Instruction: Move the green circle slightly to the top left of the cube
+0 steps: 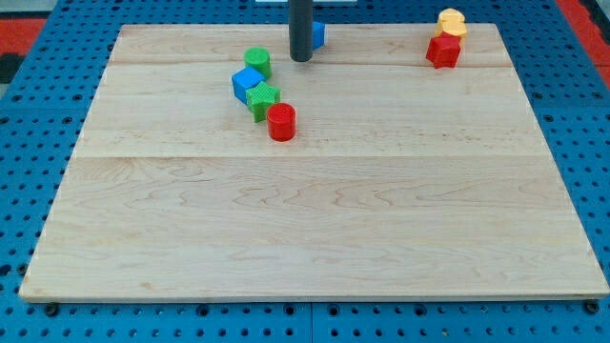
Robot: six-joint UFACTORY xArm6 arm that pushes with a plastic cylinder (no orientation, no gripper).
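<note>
1. Standing over the wooden tabletop (pixel 315 210), the arm's dark rod comes down from the view's top, and its lower end, my tip (pixel 301 59), rests near the top edge of the board.
2. This end effector is only a plain rod with nothing on it that opens or closes, and it grips nothing.
3. The green circle (pixel 257 63), a short cylinder, stands to the view's left of the tip, near it but with a clear gap between them.
4. The blue cube (pixel 247 84) sits just below and slightly left of the green circle; the two look close to touching, though I cannot tell if they do.
5. A green star-shaped block (pixel 262 97) presses against the cube's lower right side.
6. A red cylinder (pixel 281 122) sits just below and to the right of the green star, close beside it.
7. Another blue block (pixel 317 35) peeks out from behind the rod on the view's right; its shape is mostly hidden.
8. Well apart, in the view's top right corner, a yellow block (pixel 452 22) sits right above a red block (pixel 442 51), the two apparently touching; their exact shapes are hard to make out.
</note>
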